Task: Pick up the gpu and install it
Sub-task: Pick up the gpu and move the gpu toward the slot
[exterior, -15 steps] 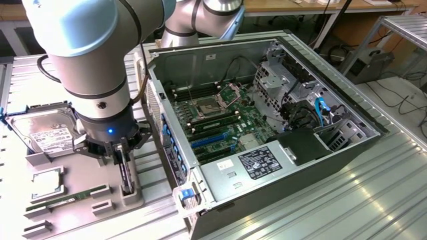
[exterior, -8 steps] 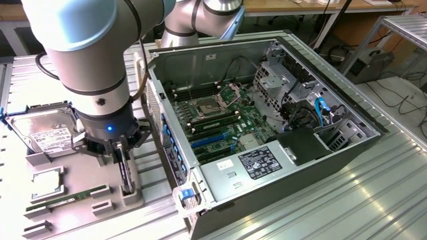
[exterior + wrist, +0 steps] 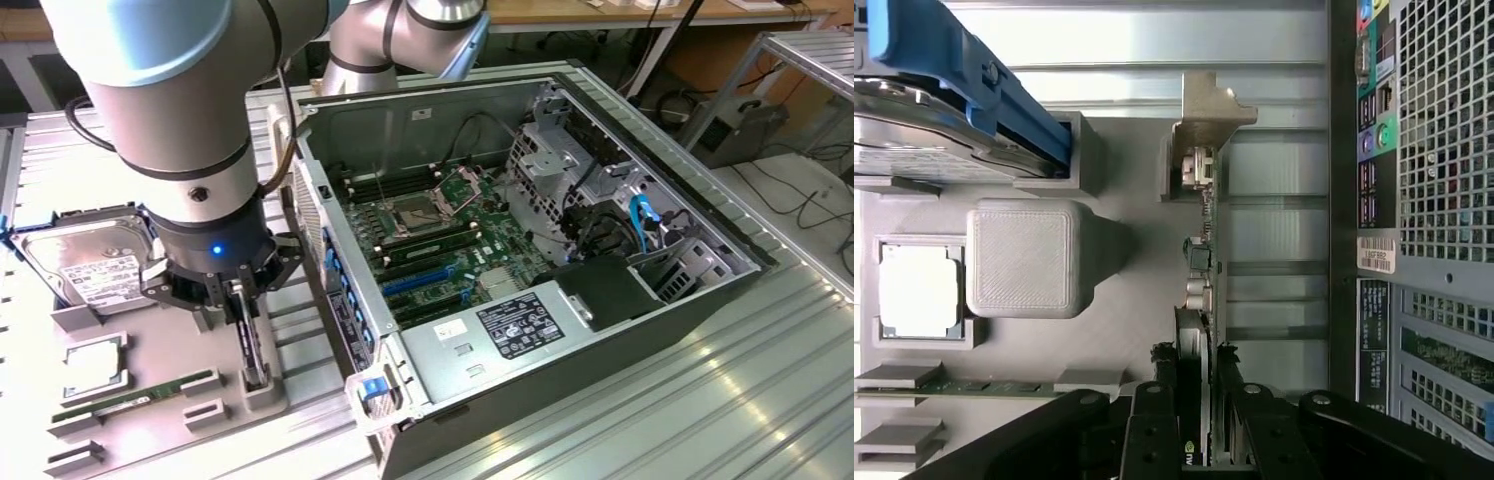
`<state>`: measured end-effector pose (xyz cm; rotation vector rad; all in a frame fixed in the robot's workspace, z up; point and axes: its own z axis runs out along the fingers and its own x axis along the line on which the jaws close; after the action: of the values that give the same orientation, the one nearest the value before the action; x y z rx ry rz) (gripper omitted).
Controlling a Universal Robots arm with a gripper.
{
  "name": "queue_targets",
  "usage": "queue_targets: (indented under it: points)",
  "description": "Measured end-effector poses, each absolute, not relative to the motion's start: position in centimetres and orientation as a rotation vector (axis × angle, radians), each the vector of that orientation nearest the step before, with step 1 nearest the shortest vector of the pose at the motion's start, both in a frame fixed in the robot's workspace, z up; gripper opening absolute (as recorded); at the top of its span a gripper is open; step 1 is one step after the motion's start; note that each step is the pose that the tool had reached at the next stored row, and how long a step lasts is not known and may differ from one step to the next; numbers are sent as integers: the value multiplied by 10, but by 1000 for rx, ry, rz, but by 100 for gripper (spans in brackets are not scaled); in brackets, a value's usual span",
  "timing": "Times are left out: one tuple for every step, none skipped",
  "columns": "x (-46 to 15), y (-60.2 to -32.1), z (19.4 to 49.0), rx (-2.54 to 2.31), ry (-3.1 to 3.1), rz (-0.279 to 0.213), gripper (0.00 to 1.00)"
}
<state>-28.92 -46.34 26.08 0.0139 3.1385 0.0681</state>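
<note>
**The gpu is gripped on edge in the parts tray beside the open case**

At the lower left of the exterior view a grey parts tray [image 3: 167, 340] is seen, in which a hard drive [image 3: 94, 270], a CPU [image 3: 94, 368] and a RAM stick [image 3: 134, 397] are held. The gpu [image 3: 251, 350] [image 3: 1199, 290] is stood on edge in the tray's slot nearest the case, with its silver bracket [image 3: 1206, 115] at the end far from the gripper. The gripper [image 3: 240, 300] [image 3: 1197, 360] is lowered over the card, and its jaws are closed against both faces. The open computer case [image 3: 441, 400] is laid just beside the tray, filling the centre and right. Inside it a motherboard [image 3: 441, 240] with blue slots [image 3: 420, 280] and a labelled power supply [image 3: 521, 325] are seen. The view of the tray is partly blocked by the arm [image 3: 174, 110] at the upper left.
</note>
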Motion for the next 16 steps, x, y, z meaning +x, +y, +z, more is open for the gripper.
queue_targets:
  points:
    - [-289, -463, 262, 12, 3139, 68, 26]
    - [-289, -463, 264, 11, 3139, 68, 26]
    - [-289, -463, 266, 9, 3139, 68, 26]
    - [-289, -463, 268, 8, 3140, 68, 26]
    - [-289, -463, 270, 6, 3140, 68, 26]
    - [-289, -463, 274, 5, 3140, 68, 26]
    - [-289, -463, 276, 4, 3140, 68, 26]
    - [-289, -463, 280, 2, 3140, 68, 26]
    - [-289, -463, 284, 1, 3141, 68, 26]
    - [-289, -463, 289, 0, 3141, 68, 26]
    - [-289, -463, 296, -1, 3141, 68, 26]
    - [-289, -463, 303, -3, 3141, 68, 26]
    - [-289, -463, 313, -4, 3141, 69, 26]
    - [-289, -463, 319, -4, 3141, 69, 26]
    - [-289, -463, 324, -5, 3141, 69, 26]
    - [-289, -464, 331, -5, 3141, 70, 26]
